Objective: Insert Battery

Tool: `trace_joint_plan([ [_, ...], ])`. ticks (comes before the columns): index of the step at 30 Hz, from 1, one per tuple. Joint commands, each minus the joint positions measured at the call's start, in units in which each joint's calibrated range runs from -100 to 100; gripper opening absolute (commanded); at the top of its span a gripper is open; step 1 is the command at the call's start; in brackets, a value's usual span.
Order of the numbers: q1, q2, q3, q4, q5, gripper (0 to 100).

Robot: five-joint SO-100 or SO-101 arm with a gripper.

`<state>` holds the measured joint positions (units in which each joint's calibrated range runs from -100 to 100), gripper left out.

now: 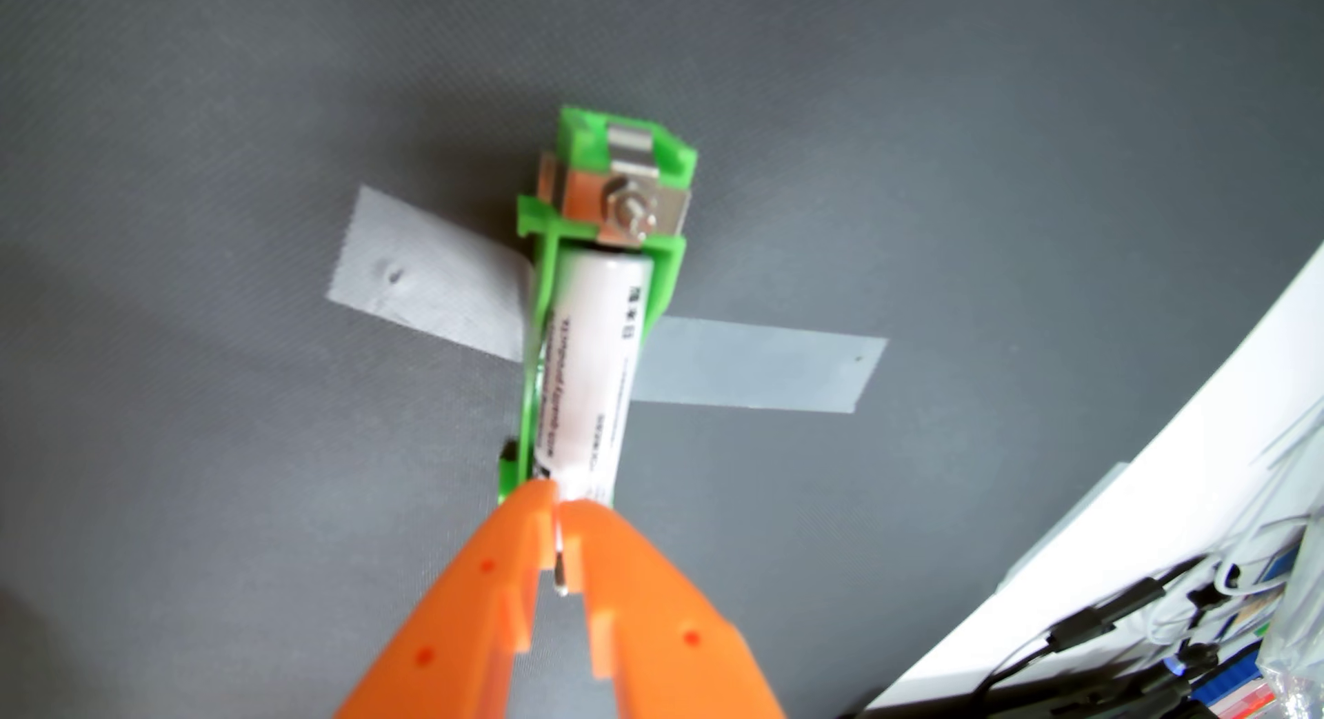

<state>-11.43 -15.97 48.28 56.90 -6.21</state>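
Orange two-finger plastic gripper (562,506) enters the wrist view from the bottom edge, its tips drawn almost together at the near end of the white cylindrical battery (598,365); whether it pinches that end or merely presses on it I cannot tell. The battery lies lengthwise in the green printed plastic holder (663,282), far end close under the metal contact plate with its bolt (630,211).

To the left, a grey tape strip (430,289) pins the holder to the dark grey mat (215,475), with open room beyond. Seating looks nearly done; a gentle push down and forward along the holder's axis seems wise, avoiding sideways force on the thin green walls. A second tape strip (759,365) lies right of the holder, and further right a white edge (1146,475) with cables (1118,619) limits room.
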Motion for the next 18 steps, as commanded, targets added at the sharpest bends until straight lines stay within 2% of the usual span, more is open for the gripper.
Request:
trace_joint_plan([
  [1,0.57,-1.66,-3.39,-0.34,0.03,2],
  [18,4.23,-1.08,-2.22,-3.73,0.29,2],
])
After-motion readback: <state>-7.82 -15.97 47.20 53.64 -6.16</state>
